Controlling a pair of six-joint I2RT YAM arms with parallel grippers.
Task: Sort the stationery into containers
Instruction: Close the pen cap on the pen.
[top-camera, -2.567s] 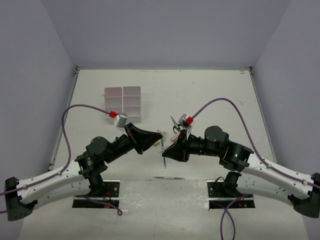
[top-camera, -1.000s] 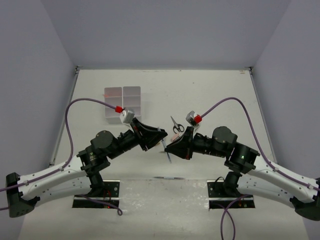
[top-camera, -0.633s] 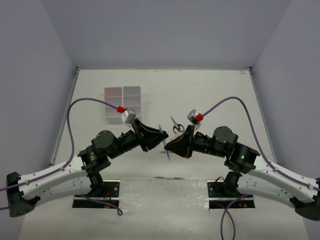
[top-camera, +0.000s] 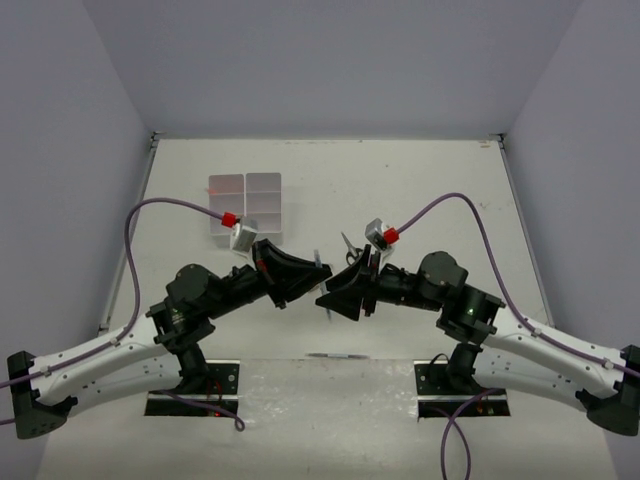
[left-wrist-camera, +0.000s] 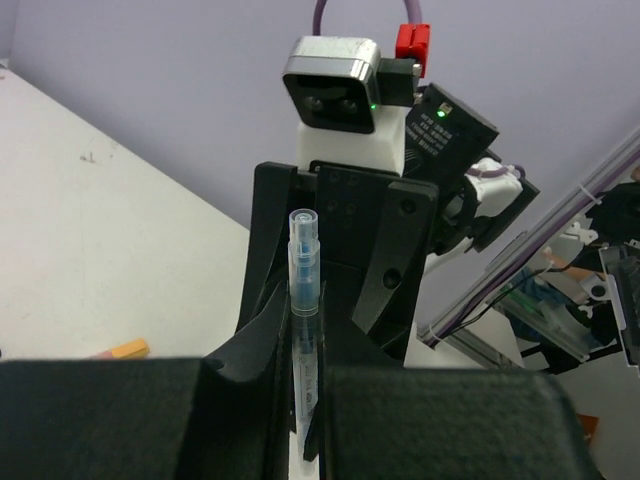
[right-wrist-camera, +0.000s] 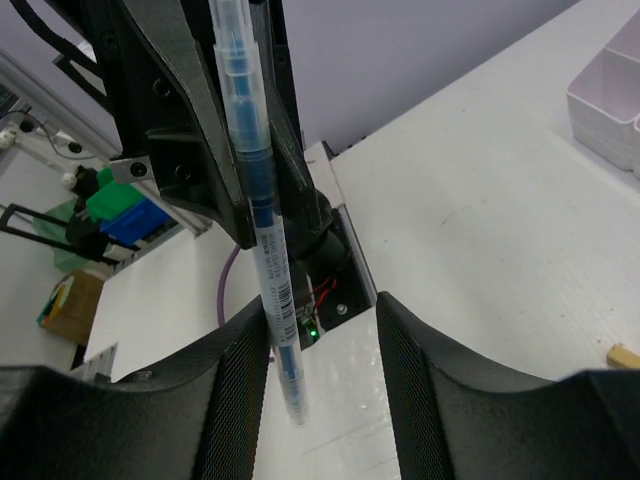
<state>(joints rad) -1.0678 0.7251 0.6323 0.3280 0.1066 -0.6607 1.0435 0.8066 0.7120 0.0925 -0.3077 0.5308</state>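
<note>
Blue pen (left-wrist-camera: 303, 290) clamped lengthwise in the left claw (left-wrist-camera: 300, 400), end protruding.

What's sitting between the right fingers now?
The blue pen, clamped by the left gripper, hangs between the open right fingers. The right wrist view shows it.

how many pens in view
2. A blue pen held in the left gripper; a thin pen on the table near its front edge. Others may be hidden under the arms.
</note>
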